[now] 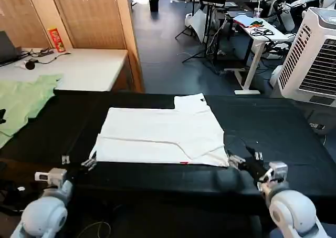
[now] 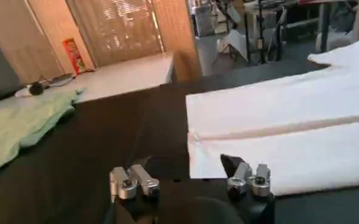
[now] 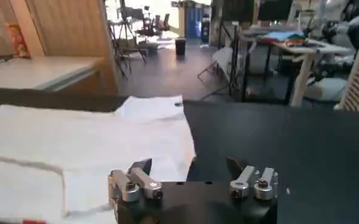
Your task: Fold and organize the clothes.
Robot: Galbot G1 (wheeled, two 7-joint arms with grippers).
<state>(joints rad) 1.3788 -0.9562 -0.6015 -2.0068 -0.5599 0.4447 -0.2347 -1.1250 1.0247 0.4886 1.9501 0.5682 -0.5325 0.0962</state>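
The white T-shirt (image 1: 160, 133) lies flat in the middle of the black table (image 1: 273, 125), already folded into a wide rectangle, with a crease running along its near third and a sliver of red print peeking out under the near edge. 1 smaller flap sticks out at its far right corner. The pale green garment (image 1: 23, 99) lies well apart, on the table's left end. The left gripper (image 1: 76, 161) sits low at the shirt's near left corner, fingers spread wide and holding nothing; the right gripper (image 1: 244, 157) sits likewise at the near right corner, fingers apart and empty. Each one straddles the cloth's corner region without clamping it.

The likely trouble from here: if the 2 grippers pinch only the top layer, or close at uneven depths, the next fold would drag the layers apart and skew the crease, and the far flap could flop loose
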